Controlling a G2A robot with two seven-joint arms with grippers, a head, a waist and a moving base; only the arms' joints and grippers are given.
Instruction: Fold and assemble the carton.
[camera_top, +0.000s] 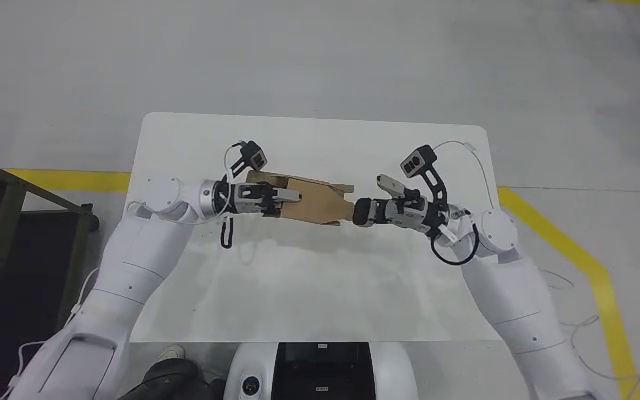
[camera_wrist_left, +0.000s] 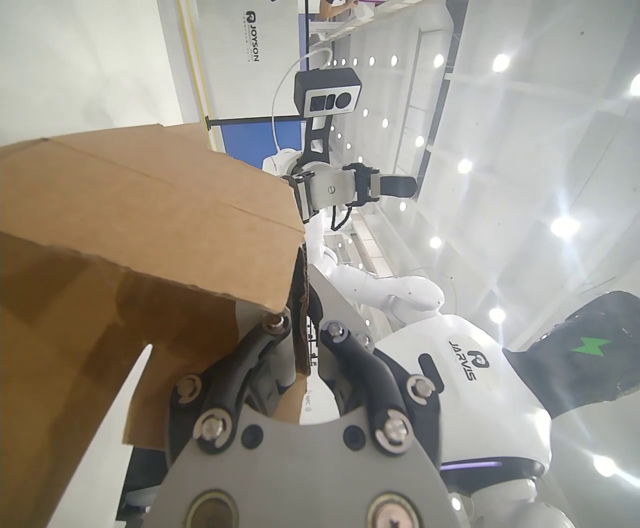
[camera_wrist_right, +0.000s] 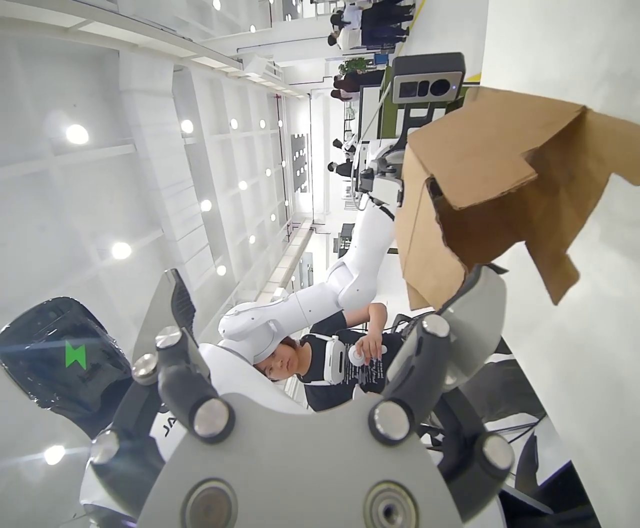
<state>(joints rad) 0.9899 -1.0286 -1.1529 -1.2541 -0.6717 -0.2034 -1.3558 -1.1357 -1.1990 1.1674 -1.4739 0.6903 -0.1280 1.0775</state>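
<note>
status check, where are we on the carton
Left gripper shut on the carton, one end. Right gripper open, at the other end. Flaps not yet folded. Nothing blocking.

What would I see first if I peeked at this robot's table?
A brown, half-folded carton over the white table, with an arm at each end. The left gripper pinches one end of it, and the right gripper, wide open, sits at the other end.
</note>
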